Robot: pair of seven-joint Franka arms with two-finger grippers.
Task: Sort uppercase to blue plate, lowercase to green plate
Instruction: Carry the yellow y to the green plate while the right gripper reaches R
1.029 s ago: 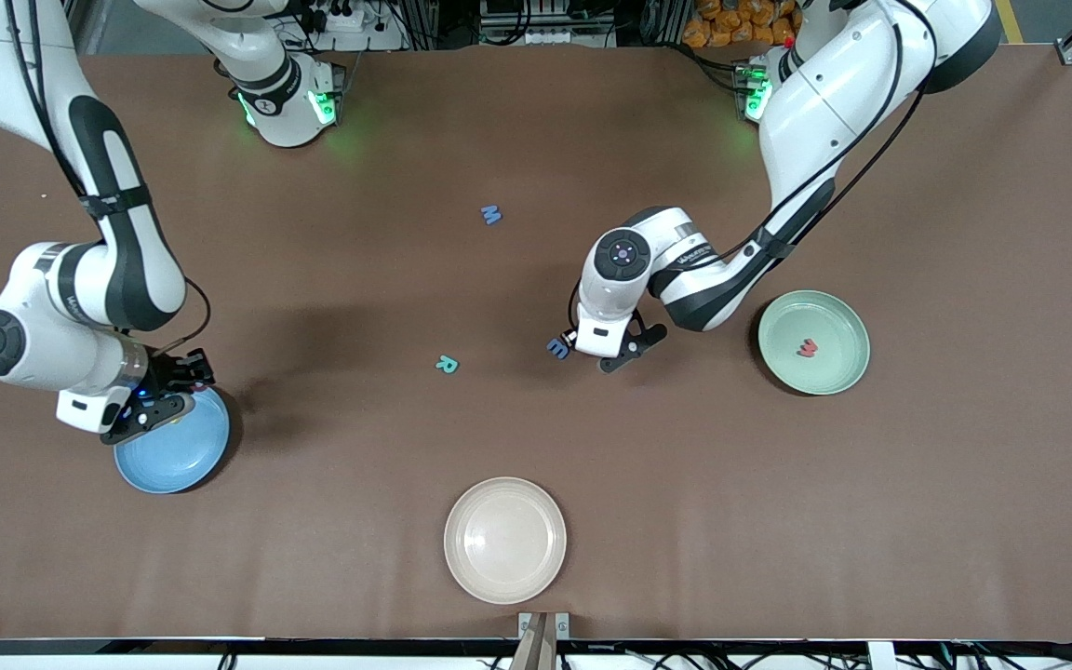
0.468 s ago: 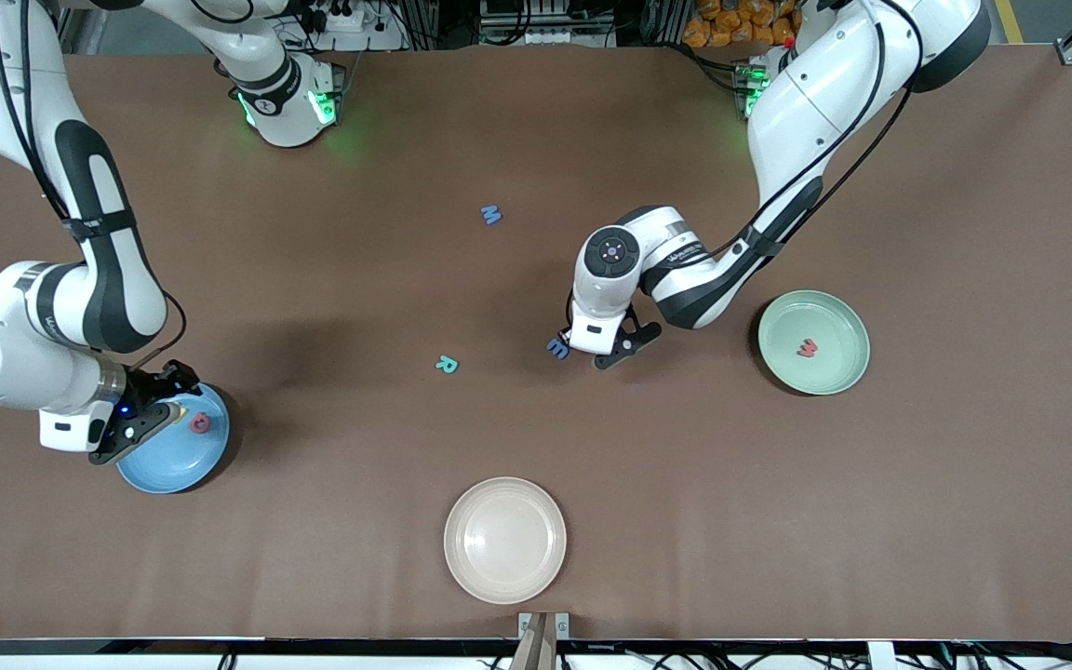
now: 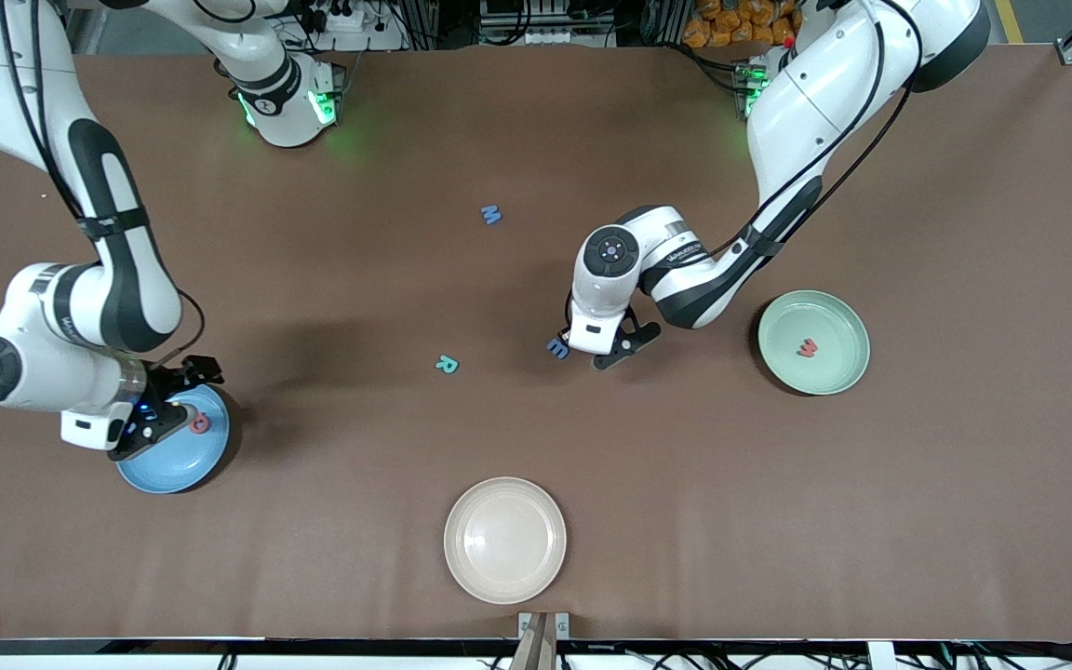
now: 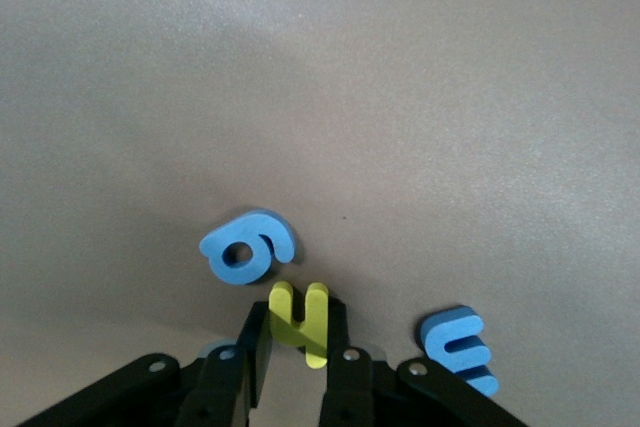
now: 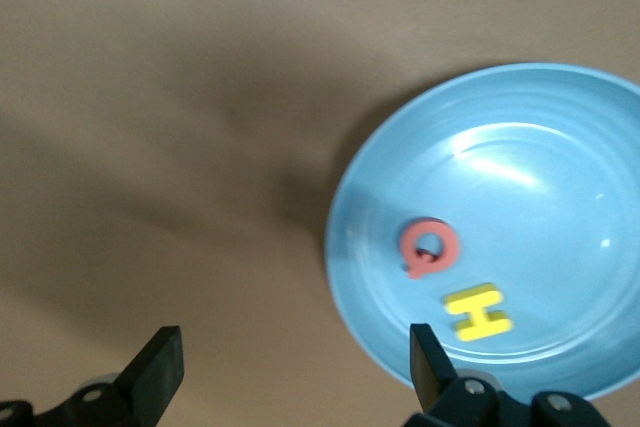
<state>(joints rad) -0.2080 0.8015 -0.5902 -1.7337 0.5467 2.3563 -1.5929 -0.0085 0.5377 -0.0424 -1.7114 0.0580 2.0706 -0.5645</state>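
My left gripper (image 4: 298, 349) is shut on a yellow lowercase h (image 4: 300, 322) low at the table's middle. A blue g (image 4: 245, 247) and a blue lowercase m (image 4: 460, 347) lie on the table beside it. In the front view the left gripper (image 3: 587, 346) hides the h and g; only the blue m (image 3: 557, 348) shows. My right gripper (image 5: 292, 372) is open and empty over the edge of the blue plate (image 5: 520, 147), which holds a red Q (image 5: 430, 247) and a yellow H (image 5: 478, 311). The green plate (image 3: 824, 312) holds a red w (image 3: 808, 348).
A teal R (image 3: 446, 364) lies at mid-table, toward the right arm's end from the blue m. A blue M (image 3: 491, 215) lies farther from the front camera. A cream plate (image 3: 504, 540) sits near the table's front edge. The blue plate (image 3: 173, 461) is at the right arm's end.
The right gripper opened and the red Q now lies in the blue plate. The left gripper came down a little and shut on the yellow h.
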